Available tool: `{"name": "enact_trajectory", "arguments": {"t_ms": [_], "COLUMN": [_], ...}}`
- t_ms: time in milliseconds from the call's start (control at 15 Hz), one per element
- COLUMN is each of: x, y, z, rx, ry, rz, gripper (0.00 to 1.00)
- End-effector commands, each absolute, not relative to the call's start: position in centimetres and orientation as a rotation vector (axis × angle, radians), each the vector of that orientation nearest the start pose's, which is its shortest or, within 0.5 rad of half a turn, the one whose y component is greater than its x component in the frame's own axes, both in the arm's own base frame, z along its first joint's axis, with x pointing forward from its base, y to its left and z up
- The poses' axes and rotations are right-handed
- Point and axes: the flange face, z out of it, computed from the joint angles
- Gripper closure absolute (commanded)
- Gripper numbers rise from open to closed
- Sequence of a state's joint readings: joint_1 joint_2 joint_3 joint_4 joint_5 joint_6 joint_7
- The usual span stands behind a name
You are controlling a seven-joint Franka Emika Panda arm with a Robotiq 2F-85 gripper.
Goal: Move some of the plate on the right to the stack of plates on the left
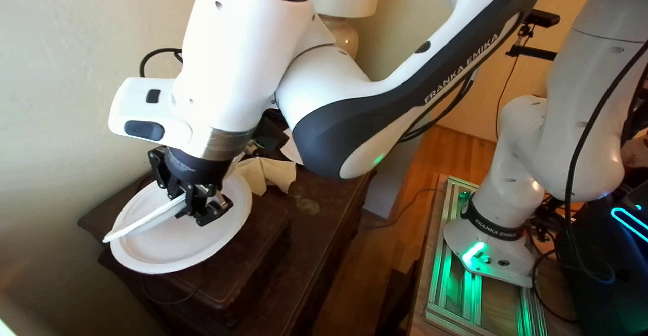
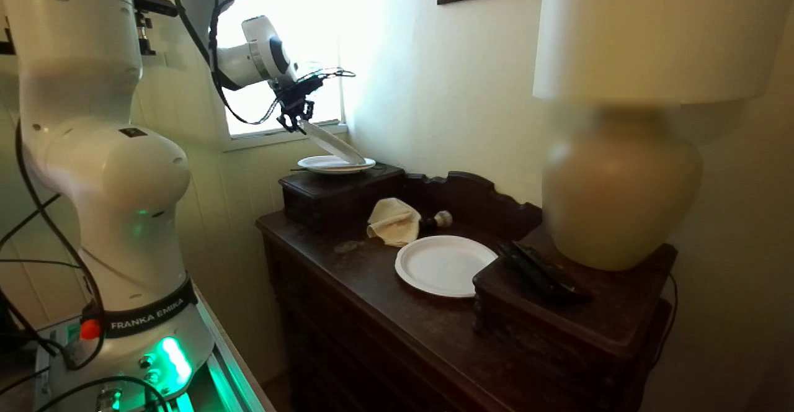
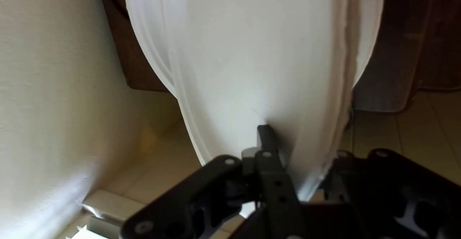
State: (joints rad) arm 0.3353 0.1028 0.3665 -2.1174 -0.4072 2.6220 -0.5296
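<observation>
The gripper (image 2: 296, 124) is clamped on the edge of a tilted plate (image 3: 245, 70), one finger (image 3: 267, 138) across its face, the other mostly hidden behind; whether that's a single plate or a few nested together, I can't make out. The edge strikes me as the sensible hold, since a flat disc offers little else to pinch. The plate slopes down and away from the fingertips, its far rim right at the stack of plates (image 1: 187, 245) beneath; touching or just clear, I can't tell. I'd guess the slope is meant to let that rim land first. The stack rests on a box (image 2: 322, 204) below the gripper, hence the high reach. Lower down and well apart from the gripper, beyond a crumpled cloth (image 2: 394, 223), another plate (image 2: 445, 265) lies flat on the dresser (image 2: 372, 269), presumably the supply to draw from.
</observation>
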Motion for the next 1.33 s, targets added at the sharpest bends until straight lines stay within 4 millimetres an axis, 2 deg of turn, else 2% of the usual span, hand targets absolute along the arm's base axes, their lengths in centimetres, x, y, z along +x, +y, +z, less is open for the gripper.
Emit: {"name": "enact_trajectory", "arguments": {"t_ms": [0,333,733,800,933,1133,1267], "x": [45.1,45.4,45.0,44.9,44.8,44.7,44.5], "y": [38.6,38.8,40.3,40.5,40.7,40.9,41.0], "z": [42.2,42.6,40.6,40.2,39.7,39.2,39.1], "rx": [-2.366,-2.389,-2.351,-2.351,-2.357,-2.364,-2.365], "ry": [-2.394,-2.512,-2.516,-2.523,-2.541,-2.558,-2.562], "rz": [-0.652,-0.668,-0.687,-0.680,-0.681,-0.688,-0.693], "gripper": [0.96,0.96,0.96,0.71,0.57,0.55,0.59]}}
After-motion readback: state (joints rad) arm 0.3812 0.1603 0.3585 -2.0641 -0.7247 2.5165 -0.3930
